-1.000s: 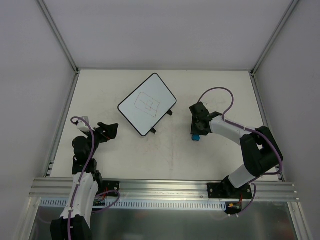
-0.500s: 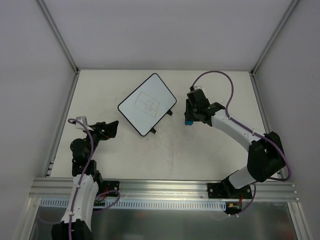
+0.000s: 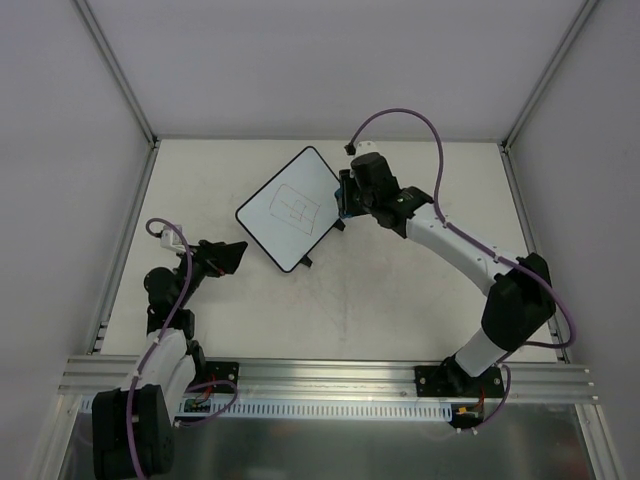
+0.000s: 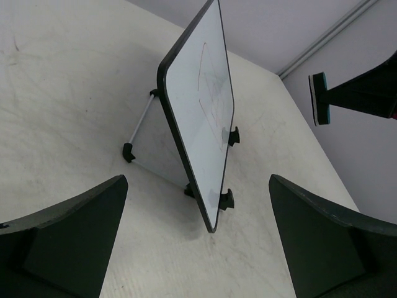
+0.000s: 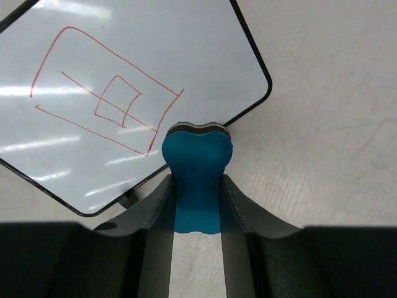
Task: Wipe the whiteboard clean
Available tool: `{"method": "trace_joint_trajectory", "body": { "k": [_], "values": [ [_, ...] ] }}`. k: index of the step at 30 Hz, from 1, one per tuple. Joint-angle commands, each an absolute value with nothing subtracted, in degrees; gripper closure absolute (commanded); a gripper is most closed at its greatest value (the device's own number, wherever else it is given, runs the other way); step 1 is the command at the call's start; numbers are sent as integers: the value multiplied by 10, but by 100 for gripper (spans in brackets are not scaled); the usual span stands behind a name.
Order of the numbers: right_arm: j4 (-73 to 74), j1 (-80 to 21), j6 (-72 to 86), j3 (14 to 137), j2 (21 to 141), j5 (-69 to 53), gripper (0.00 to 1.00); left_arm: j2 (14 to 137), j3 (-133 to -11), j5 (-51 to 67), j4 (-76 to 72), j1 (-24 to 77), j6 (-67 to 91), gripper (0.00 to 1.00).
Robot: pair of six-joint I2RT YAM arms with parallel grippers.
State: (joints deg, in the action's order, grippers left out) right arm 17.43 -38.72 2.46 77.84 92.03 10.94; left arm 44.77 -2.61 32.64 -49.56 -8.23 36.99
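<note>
Blue eraser (image 5: 197, 158) sits clamped between the two fingers of the right gripper (image 5: 197, 186). In the right wrist view we see its rounded end overlapping the near edge of the whiteboard (image 5: 124, 81), just below a red drawing (image 5: 105, 93) of nested boxes. The left wrist view adds what that one hides: a gap lies between eraser and board, and the board stands tilted on a thin white leg (image 4: 139, 127) with black feet. The top view places the board on the table (image 3: 400, 300), left of centre toward the back, turned diagonally, with the right gripper at its right corner. We note the left gripper (image 3: 232, 255) with fingers wide apart, holding nothing, near the board's lower left edge and facing it.
</note>
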Motion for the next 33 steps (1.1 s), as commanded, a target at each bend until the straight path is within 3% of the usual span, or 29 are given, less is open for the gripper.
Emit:
{"method": "trace_joint_trajectory", "body": {
  "k": [1,5,11,16,26,33],
  "values": [
    [113,-392,-7,828,946,97,100,455,-11,347,-581,-79,380,1],
    [34,-391,-2,855,982,34,100,533,-21,358,-641,-79,392,1],
    [-39,-392,30,906,1036,73,100,605,-51,337,-667,-79,385,1],
    [-136,-394,37,842,1042,81,100,650,-70,340,-719,-73,395,2],
    [-169,-394,30,800,1045,47,100,797,-103,323,-866,-15,396,14],
    [-170,-393,26,795,1045,26,100,824,-116,276,-886,32,368,18]
  ]
}}
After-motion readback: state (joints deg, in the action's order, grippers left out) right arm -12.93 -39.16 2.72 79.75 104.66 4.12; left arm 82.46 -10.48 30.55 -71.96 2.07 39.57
